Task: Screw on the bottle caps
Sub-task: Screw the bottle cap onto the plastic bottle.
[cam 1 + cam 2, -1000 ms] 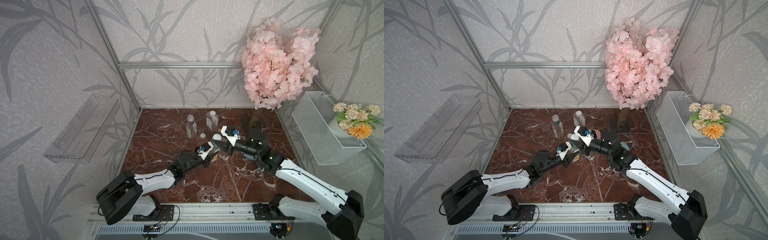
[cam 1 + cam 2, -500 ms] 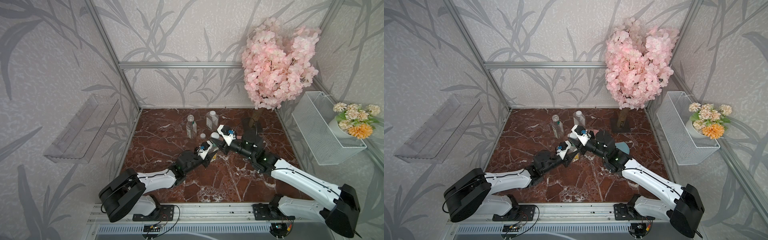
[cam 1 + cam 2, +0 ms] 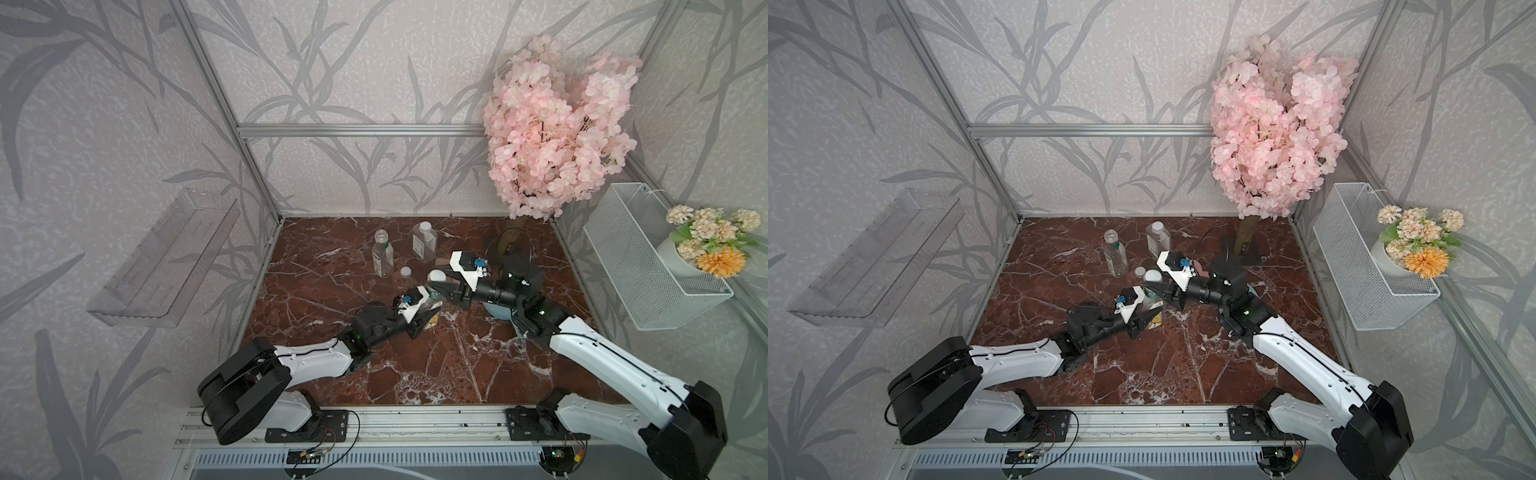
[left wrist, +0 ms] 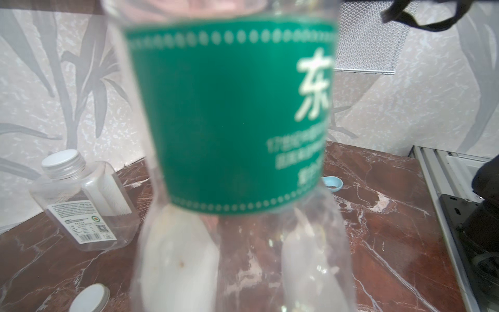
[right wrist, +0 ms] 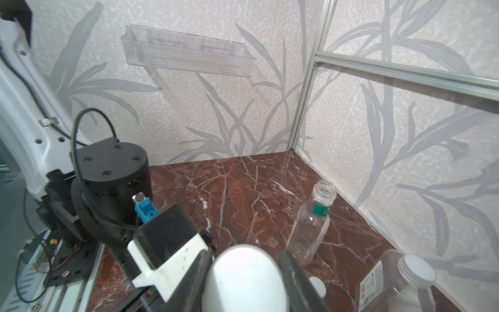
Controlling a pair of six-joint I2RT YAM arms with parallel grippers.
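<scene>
Hidden / hard to read
- green-label bottle fills the left wrist view, blurred, neck cut off at the frame edge
- in both top views only a sliver of it shows between the 2 grippers
- whether the held cap touches that bottle's neck: cannot tell
- loose cap half covered by a dark finger in the right wrist view

Count
- 3 bottles: green-label bottle, clamped upright in the left gripper near table centre; open round bottle, standing further back, no cap; square bottle, standing just beside it
- 3 caps: fitted cap on the square bottle; loose cap lying on the marble table between the open round bottle and the grippers; held cap, pinched in the right gripper, raised just above the left gripper

View differences
- left wrist only: white characters on the green label, pale fingers seen through the clear wall, small blue dish on the table behind
- right wrist only: threaded open mouth of the open round bottle, domed top of the held cap squeezed between 2 fingers
- top views only: both arms reaching in, grippers nearly meeting
</scene>
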